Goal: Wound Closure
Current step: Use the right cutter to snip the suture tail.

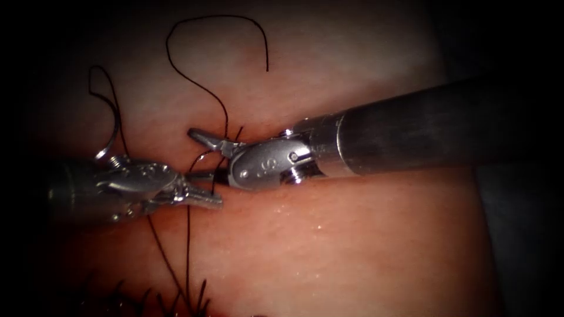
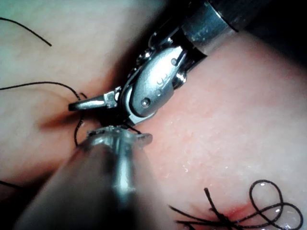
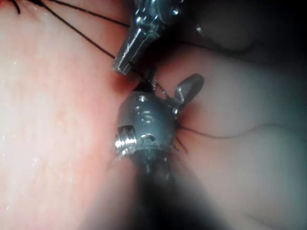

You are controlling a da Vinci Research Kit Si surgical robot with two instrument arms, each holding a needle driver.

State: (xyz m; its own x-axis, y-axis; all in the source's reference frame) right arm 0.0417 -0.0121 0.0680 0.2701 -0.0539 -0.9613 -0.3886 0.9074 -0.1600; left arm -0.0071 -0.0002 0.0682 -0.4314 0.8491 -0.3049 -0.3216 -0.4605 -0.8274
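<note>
Left tool clenched on thread; right tool jaws spread, empty, over the tissue.

The pink, moist slab of pork-belly tissue carries everything here, its surface glistening below the right tool and paler above it. Thin black suture thread lies directly on it: one strand loops in open curves above the right tool and runs down to the spot at its tip, and another curls above the left tool. Further strands run down the tissue below the left tool to a row of short dark thread ends. In the left wrist view, looped thread rests on a reddish wet patch of tissue.
</note>
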